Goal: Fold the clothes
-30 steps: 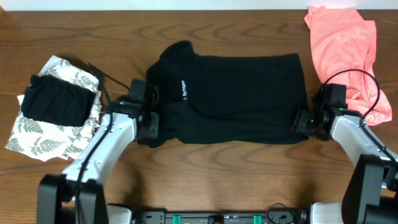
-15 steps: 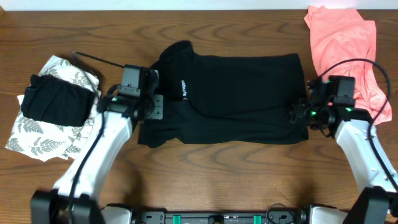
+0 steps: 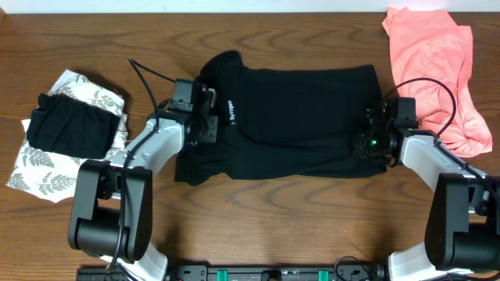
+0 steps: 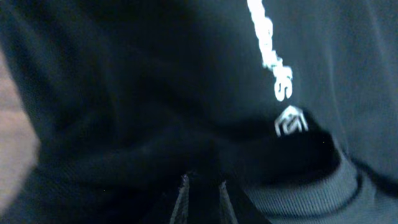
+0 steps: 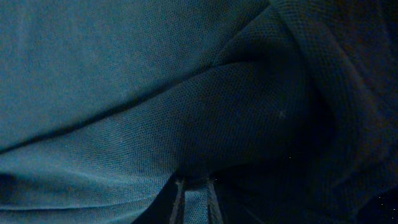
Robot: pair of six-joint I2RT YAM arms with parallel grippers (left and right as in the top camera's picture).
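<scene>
We are working over the desk (image 3: 266, 226). Nearest us, the black shirt (image 3: 305, 109) is lying mid-desk, its long axis running left to right and its collar end at the left. It is looking partly folded, with a small white logo showing. Our left claw (image 3: 209, 129) is sitting on its left end and our right claw (image 3: 363, 145) on its right. Each is pinching a ridge of cloth between nearly closed fingers, so the shirt is lying inward from both. Far right, a pink garment (image 3: 430, 55) is waiting.
</scene>
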